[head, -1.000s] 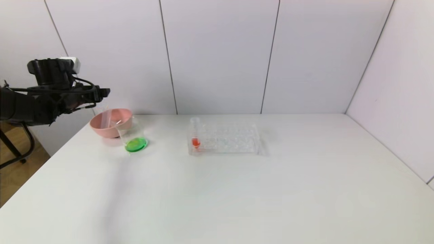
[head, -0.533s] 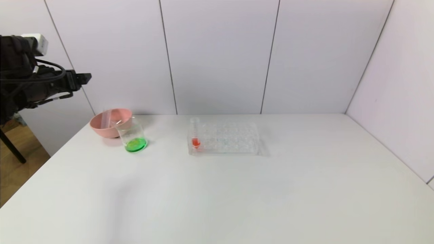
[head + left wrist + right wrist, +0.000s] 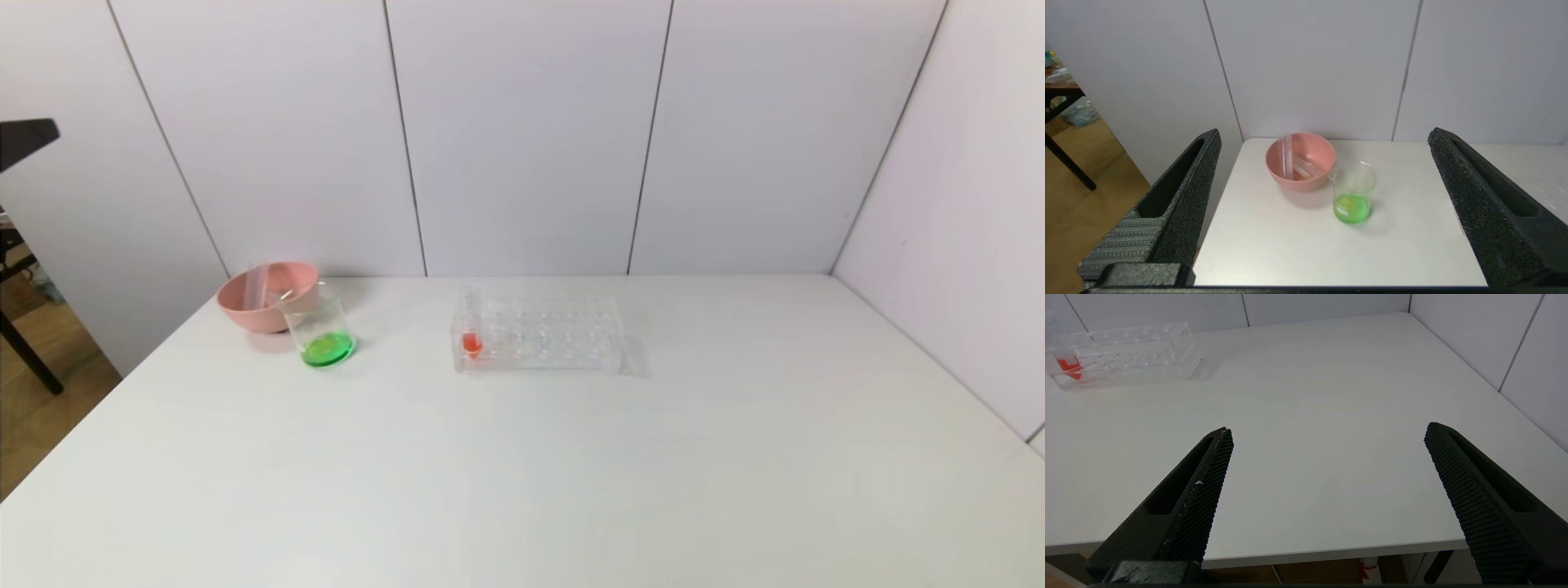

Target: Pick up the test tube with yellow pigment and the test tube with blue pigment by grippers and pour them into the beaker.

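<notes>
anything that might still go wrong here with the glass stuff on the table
The clear glass beaker holding green liquid stands right beside the pink bowl; a nudge could tip it. Two clear tubes lean loosely in that bowl and may roll. The open left gripper, off the table edge, faces both.

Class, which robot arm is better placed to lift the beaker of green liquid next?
Left. The open left gripper faces the beaker beside the pink bowl, on the table's left side. The open right gripper hangs at the near right edge, far off.
</notes>
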`<move>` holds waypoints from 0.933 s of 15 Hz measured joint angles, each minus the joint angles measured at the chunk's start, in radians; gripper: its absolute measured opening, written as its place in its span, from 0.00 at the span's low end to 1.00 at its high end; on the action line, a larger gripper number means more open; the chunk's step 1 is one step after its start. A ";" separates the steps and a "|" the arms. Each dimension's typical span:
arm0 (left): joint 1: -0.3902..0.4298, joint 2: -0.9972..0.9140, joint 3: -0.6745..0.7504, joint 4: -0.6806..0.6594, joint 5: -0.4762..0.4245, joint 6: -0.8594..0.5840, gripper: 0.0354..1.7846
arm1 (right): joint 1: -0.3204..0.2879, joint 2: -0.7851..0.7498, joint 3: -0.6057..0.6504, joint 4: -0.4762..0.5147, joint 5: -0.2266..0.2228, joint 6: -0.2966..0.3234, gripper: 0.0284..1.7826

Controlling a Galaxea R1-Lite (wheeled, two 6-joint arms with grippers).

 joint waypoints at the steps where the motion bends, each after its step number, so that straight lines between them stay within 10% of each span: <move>1: -0.012 -0.092 0.001 0.092 -0.027 0.009 0.99 | 0.000 0.000 0.000 0.000 0.000 0.000 0.96; 8: -0.106 -0.577 0.036 0.484 -0.022 0.024 0.99 | 0.000 0.000 0.000 0.000 0.000 0.000 0.96; 14: -0.106 -0.737 0.395 0.171 0.115 0.022 0.99 | 0.000 0.000 0.000 0.000 0.000 0.000 0.96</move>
